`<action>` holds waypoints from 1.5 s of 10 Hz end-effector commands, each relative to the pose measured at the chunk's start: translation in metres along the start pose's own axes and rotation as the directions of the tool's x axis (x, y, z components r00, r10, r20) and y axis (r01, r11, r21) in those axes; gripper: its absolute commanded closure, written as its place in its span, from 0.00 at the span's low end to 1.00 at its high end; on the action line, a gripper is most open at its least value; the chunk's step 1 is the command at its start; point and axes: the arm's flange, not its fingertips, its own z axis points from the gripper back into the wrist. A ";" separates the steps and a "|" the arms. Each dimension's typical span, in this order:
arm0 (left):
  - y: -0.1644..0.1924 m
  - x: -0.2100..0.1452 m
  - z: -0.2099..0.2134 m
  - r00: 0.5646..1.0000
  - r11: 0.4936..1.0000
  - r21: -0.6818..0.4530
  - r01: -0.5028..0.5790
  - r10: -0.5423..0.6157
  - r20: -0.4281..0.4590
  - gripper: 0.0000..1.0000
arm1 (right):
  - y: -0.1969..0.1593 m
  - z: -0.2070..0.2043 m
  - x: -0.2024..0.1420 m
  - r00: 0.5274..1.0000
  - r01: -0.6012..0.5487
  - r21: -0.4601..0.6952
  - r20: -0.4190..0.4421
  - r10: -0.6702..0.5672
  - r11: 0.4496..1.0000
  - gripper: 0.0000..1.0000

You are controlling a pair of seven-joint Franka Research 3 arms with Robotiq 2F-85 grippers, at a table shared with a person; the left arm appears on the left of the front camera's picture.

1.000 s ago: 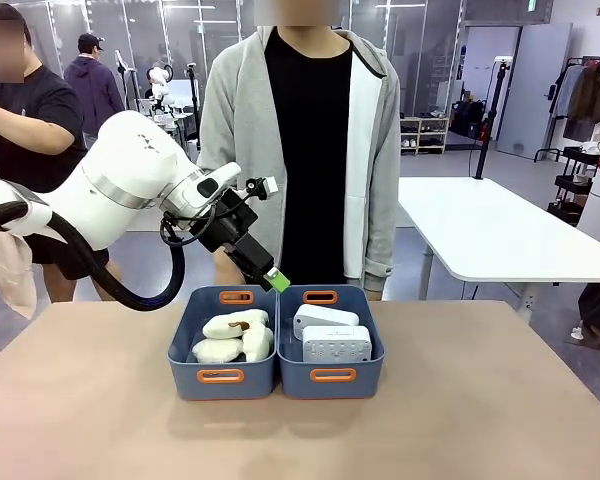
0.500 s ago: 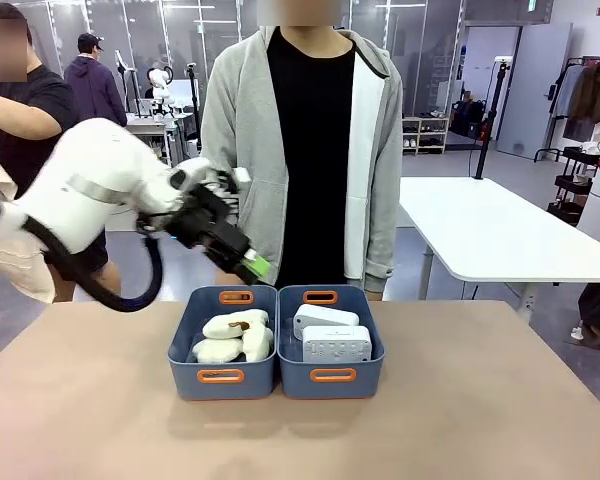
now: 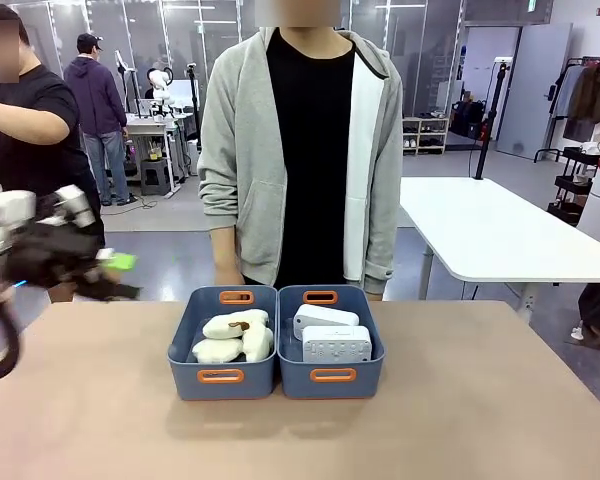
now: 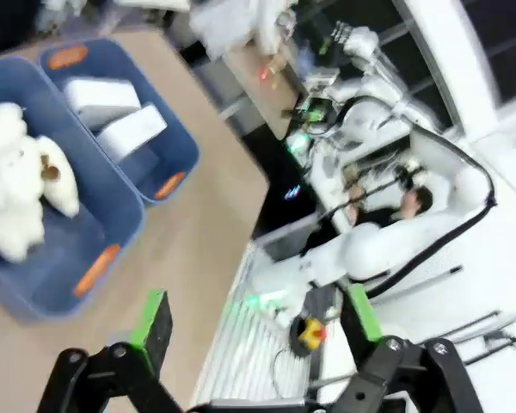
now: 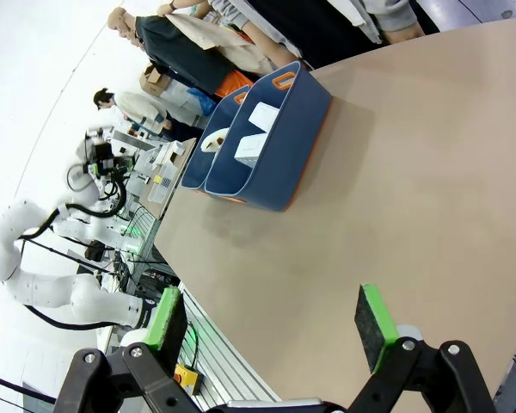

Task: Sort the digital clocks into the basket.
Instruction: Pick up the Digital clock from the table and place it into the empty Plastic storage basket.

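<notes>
A tan table (image 3: 480, 420) fills the foreground, with a person in a grey hoodie at its far edge. The left gripper (image 4: 254, 331) is spread and empty, as is the right gripper (image 5: 275, 331), which hangs over bare tabletop. Well ahead of the right fingers sit the joined tubs; both clocks (image 3: 328, 335) stand one behind the other in the right-hand basket (image 3: 332, 376), and plush toys (image 3: 235, 336) fill the other tub (image 3: 220, 377). The sorting looks finished. The left gripper is blurred with motion at the table's left edge, so a careless sweep could knock the tubs. No writing is legible.
</notes>
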 end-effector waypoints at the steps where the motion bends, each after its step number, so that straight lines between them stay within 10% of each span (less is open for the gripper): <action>1: -0.007 -0.079 0.077 0.965 0.998 -0.048 -0.028 0.040 0.260 0.00 | 0.004 0.002 0.000 1.000 0.011 -0.010 -0.013 -0.011 1.000 0.00; 5: 0.005 -0.182 0.177 0.818 0.990 -0.049 -0.129 0.134 0.559 0.00 | 0.004 0.002 0.000 1.000 0.011 -0.010 -0.013 -0.011 1.000 0.00; 6: 0.017 -0.176 0.161 0.878 0.989 -0.086 -0.117 0.144 0.456 0.00 | 0.004 0.002 0.000 1.000 0.011 -0.010 -0.013 -0.011 1.000 0.00; 7: 0.007 -0.166 0.206 0.823 0.989 -0.032 -0.143 0.137 0.551 0.00 | 0.004 0.002 0.000 1.000 0.011 -0.010 -0.013 -0.011 1.000 0.00; 15: 0.007 -0.166 0.206 0.823 0.989 -0.032 -0.143 0.137 0.551 0.00 | 0.004 0.002 0.000 1.000 0.011 -0.010 -0.013 -0.011 1.000 0.00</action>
